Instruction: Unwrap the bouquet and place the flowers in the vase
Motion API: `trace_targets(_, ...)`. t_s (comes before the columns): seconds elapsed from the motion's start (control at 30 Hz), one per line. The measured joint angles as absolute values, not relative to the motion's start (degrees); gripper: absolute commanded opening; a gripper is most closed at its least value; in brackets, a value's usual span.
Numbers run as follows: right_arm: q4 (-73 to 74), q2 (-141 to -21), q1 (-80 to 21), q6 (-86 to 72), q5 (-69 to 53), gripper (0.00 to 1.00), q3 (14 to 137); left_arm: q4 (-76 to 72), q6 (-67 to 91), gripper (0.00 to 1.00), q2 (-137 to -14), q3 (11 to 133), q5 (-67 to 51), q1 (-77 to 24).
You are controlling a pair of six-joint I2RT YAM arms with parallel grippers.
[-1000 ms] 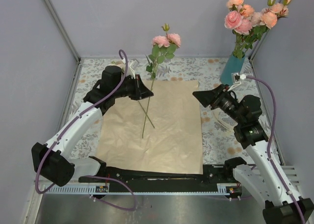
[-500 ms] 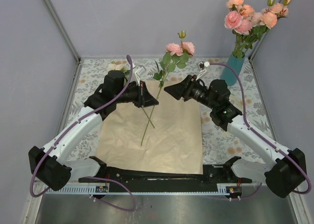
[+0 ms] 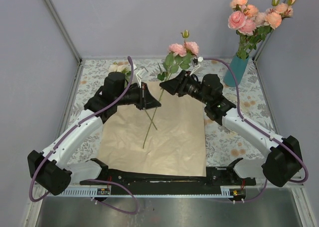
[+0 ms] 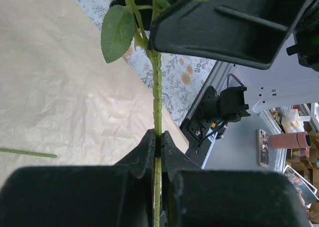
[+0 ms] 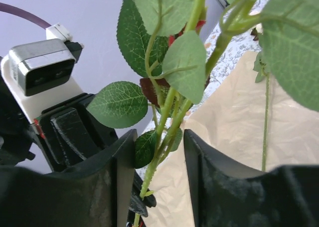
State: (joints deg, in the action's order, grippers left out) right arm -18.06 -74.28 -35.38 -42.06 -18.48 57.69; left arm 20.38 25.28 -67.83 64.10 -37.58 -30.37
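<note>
Above the kraft paper [image 3: 174,132]: rose [image 3: 178,49] held upright | light, whippy stem, squishy heads | left fingers [image 4: 144,152] clenched low on the stem | right fingers [image 5: 124,162] released, straddling it near the leaves, I'd grab bare stem | vase [image 3: 235,70] back right

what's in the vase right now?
Pink and peach roses with green leaves stand in the teal vase, heads well above its rim. Their lower stems are hidden by the opaque wall, so the stem count can't be told.
</note>
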Motion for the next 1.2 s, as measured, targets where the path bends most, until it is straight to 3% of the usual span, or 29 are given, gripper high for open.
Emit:
trace_targets(0.13, -18.15, -74.43, -35.64, -42.02, -17.41, 0.12, 57.95, 19.73, 25.28, 0.00, -67.40, 64.10, -37.52, -30.37)
trace_targets(0.2, -18.35, -74.43, -35.77, -42.63, -16.97, 0.00, 57.95, 19.84, 25.28, 0.09, -67.37, 64.07, -37.19, -30.37)
trace_targets(0.33, -19.99, -73.30, -36.40, -42.74, -14.28, 0.00, 56.97, 19.81, 25.02, 0.44, -67.33, 64.07, -36.69, -30.37)
trace_targets(0.37, -20.25, -72.40, -36.38, -42.09, -12.95, 0.00, 56.18, 19.84, 25.02, 0.57, -67.24, 64.07, -36.64, -30.37)
trace_targets(0.5, -19.03, -67.90, -36.23, -36.88, -6.39, 0.00, 54.65, 19.94, 24.71, 0.97, -67.00, 64.07, -36.58, -30.37)
trace_targets(1.0, -19.33, -53.06, -35.44, 10.04, 22.31, 0.00, 60.64, 22.87, 23.49, 0.99, -65.01, 64.07, -29.95, -30.37)
trace_targets(1.2, -21.96, -54.52, -26.37, 21.12, 25.54, 0.00, 63.07, 23.07, 23.51, 0.99, -64.66, 64.07, -28.73, -30.37)
